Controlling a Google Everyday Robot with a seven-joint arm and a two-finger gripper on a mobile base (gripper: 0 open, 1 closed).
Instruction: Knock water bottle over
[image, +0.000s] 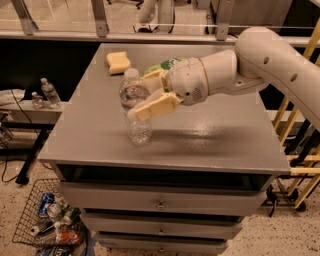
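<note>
The water bottle (134, 107), clear ribbed plastic with a white cap, stands on the grey cabinet top (210, 135) left of centre, its top leaning slightly left. My gripper (143, 96) has come in from the right and is open. Its near cream finger (155, 106) lies across the bottle's middle and touches it. The far finger (153, 79) sits behind the bottle's upper part. The white arm (260, 60) stretches back to the upper right.
A yellow sponge (118, 61) and a green bag (165, 65) lie at the back of the top. Two small bottles (49, 93) stand on a low shelf at left. A wire basket (47, 220) of cans sits on the floor. A yellow wooden frame (295, 145) stands at right.
</note>
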